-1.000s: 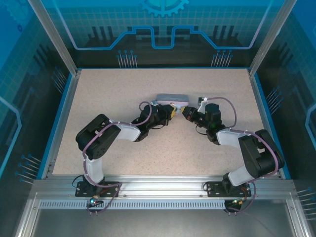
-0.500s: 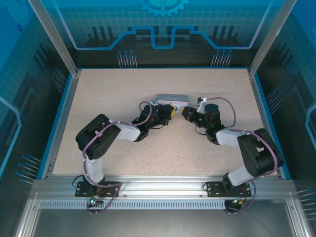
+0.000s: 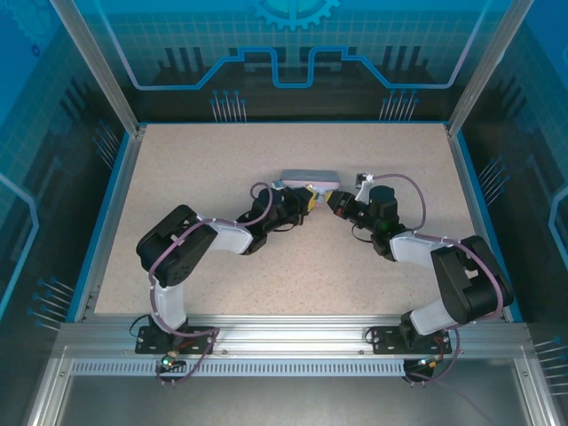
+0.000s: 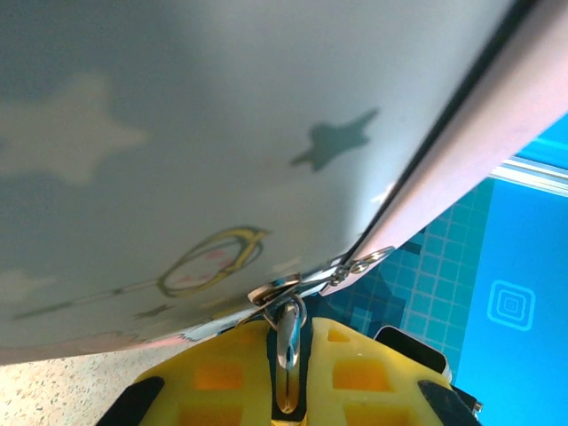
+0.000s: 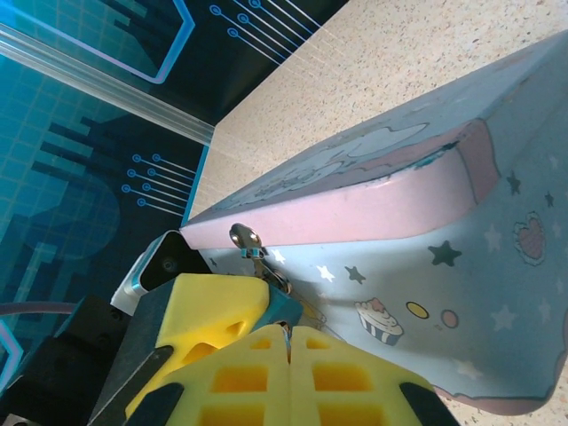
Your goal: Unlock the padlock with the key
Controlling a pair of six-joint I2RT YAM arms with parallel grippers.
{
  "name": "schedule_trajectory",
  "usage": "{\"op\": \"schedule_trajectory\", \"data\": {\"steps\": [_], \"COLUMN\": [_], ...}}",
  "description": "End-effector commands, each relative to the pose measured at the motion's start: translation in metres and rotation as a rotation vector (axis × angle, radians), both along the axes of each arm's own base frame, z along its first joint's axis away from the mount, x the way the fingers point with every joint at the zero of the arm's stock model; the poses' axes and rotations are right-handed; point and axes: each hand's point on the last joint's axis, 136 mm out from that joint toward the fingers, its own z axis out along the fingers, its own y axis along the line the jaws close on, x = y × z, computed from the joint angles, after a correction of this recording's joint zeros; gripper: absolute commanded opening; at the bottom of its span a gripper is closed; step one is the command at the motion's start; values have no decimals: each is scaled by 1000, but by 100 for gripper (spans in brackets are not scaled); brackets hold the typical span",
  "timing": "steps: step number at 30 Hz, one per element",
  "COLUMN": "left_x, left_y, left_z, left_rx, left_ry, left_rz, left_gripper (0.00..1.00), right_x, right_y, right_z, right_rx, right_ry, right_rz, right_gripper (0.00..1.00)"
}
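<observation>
**While both pincers meet at the tin's clasp, padlock and key sit tip to tip**

Where the two arms converge at the middle of the worktop [image 3: 195, 169], a pale blue tin [image 3: 309, 177] with a pink rim lies just behind their tips. The left pincer [image 4: 291, 359] has its yellow pads [image 4: 231, 373] drawn narrow around the padlock [image 4: 287, 342]. It hangs by its little shackle from the clasp [image 4: 282, 289] on the tin's front edge. From the opposite side, the right pincer [image 5: 288, 348] is pressed fully together. A thin dark sliver, the key [image 5: 286, 329], pokes from between its pads, right at the padlock's bluish body. Whether the key sits inside the keyhole is too small to tell. The two pincers are just beside one another.
</observation>
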Motion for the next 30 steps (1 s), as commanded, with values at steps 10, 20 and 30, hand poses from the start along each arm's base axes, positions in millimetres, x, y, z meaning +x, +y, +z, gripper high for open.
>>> {"op": "schedule_trajectory", "data": {"steps": [10,20,30], "left_x": [-2,-2,-1], "left_y": [-9,-10,-11], "left_z": [11,12,16], "left_rx": [-60,-69,-74], "left_ry": [-26,-27,-41], "left_rz": [-22,-23,-26], "left_gripper": [0,0,0], "right_x": [0,6,-18], "right_y": [4,10,18], "right_z": [-7,-9,-45], "right_rx": [4,36,28], "right_ry": [13,18,155], "right_rz": [2,17,113], "right_gripper": [2,2,3]}}
